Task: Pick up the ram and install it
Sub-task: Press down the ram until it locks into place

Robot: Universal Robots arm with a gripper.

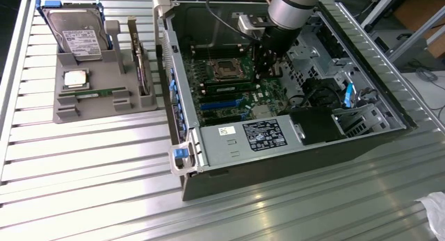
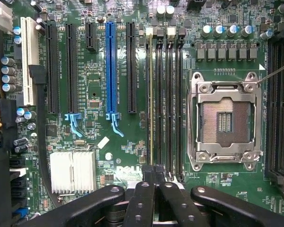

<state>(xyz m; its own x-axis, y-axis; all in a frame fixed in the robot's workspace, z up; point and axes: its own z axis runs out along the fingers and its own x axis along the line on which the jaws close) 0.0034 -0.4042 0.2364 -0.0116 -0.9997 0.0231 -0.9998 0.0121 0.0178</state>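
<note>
A green ram stick (image 2: 150, 104) stands edge-on in one of the black memory slots beside the empty silver processor socket (image 2: 225, 122). In the exterior view the same ram stick (image 1: 228, 87) lies across the motherboard inside the open computer case (image 1: 292, 147). My gripper (image 2: 154, 172) is shut, its fingertips together right over one end of that stick; whether they touch it I cannot tell. From outside, the gripper (image 1: 266, 71) reaches down into the case over the board. Another green ram stick (image 1: 89, 94) lies in the grey tray (image 1: 70, 116).
The grey tray at the exterior view's left also carries a hard drive (image 1: 78, 38), a square silver processor chip (image 1: 75, 79) and an upright card (image 1: 141, 63). The power supply (image 1: 254, 136) and drive cage (image 1: 358, 121) crowd the case. A blue expansion slot (image 2: 110, 71) lies near the memory slots.
</note>
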